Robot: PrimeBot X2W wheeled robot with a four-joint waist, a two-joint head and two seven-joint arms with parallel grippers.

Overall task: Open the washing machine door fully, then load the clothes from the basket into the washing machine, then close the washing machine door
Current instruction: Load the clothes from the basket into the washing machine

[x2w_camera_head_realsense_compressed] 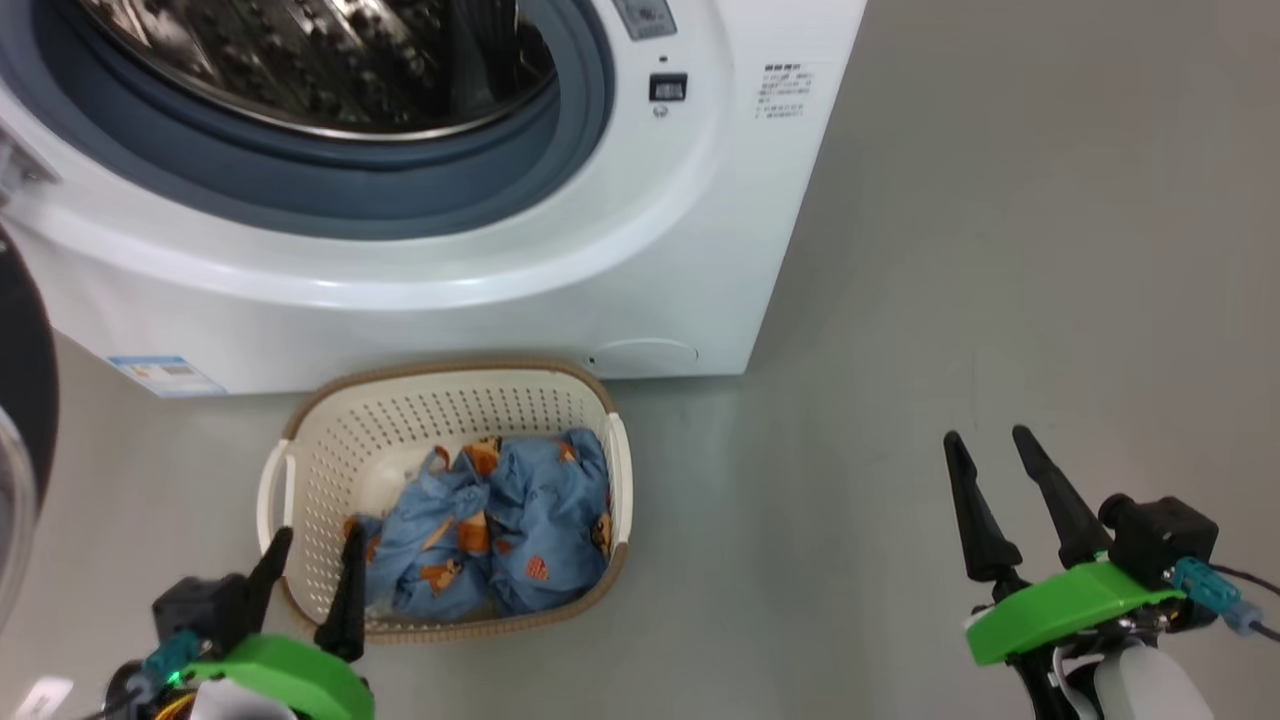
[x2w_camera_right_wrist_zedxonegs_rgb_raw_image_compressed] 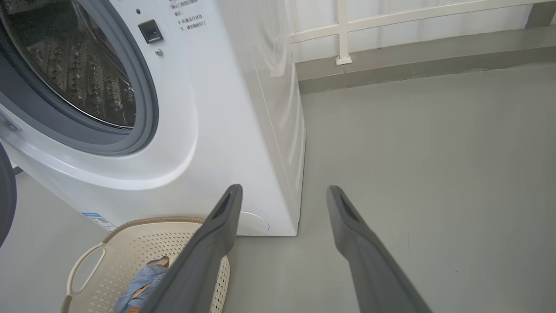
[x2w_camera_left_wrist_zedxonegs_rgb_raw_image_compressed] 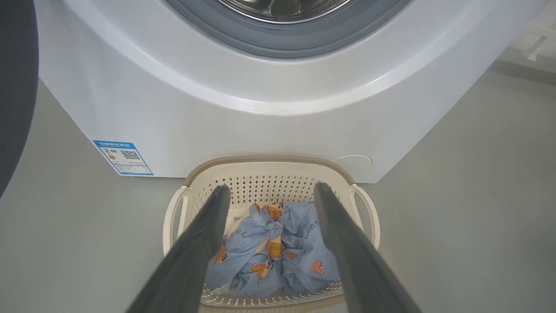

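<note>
The washing machine (x2w_camera_head_realsense_compressed: 560, 270) stood on the grey floor (x2w_camera_head_realsense_compressed: 1000, 250) with its mouth uncovered, the steel drum (x2w_camera_head_realsense_compressed: 330, 60) and grey-blue gasket (x2w_camera_head_realsense_compressed: 400, 190) bare. The washing machine door (x2w_camera_head_realsense_compressed: 25, 380) hung swung out at the machine's left side, its black rim and a sliver of glass showing at the left edge of the head view. The basket (x2w_camera_head_realsense_compressed: 330, 440) sat on the floor close before the foot of the machine's front; whether the two touched could not be told. The clothes (x2w_camera_head_realsense_compressed: 520, 520) lay bunched inside it, toward its near side and right end. The left gripper (x2w_camera_head_realsense_compressed: 318, 535) hovered over the basket's near left corner, its fingers spread wide and holding nothing; in its wrist view they framed the garment. The right gripper (x2w_camera_head_realsense_compressed: 985, 436) hung over bare floor well to the basket's right, equally wide apart and empty.
</note>
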